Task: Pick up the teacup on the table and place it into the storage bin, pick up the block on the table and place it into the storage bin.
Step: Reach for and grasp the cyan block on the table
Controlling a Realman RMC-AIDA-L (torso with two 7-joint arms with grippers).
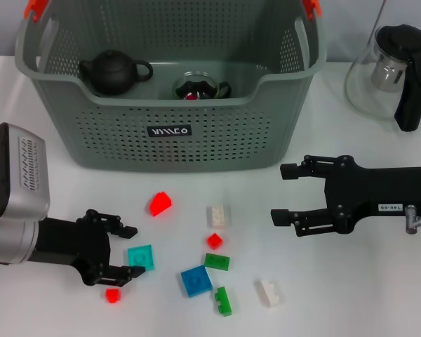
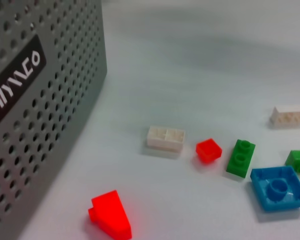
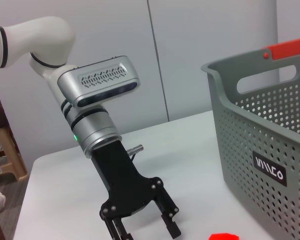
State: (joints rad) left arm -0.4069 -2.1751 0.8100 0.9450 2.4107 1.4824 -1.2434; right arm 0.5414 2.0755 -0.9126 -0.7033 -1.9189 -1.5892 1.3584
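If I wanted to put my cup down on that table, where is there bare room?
Bare table lies left of the bin, above the left gripper, and between the bin and the glass pot. It is crowded between the two grippers, where the blocks lie scattered.

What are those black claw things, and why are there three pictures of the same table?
The black claws are a robot's two hands. One picture is taken from a camera on its head, looking down. There the left hand sits open just left of a teal square plastic block, and the right hand hovers open and empty on the right. The other two pictures come from cameras on its wrists. On the white table lie small red, green, blue and white plastic blocks. Behind them stands the large grey-green perforated plastic basket, which already has a dark teapot and a small glass cup inside. A glass jug stands at the far right.
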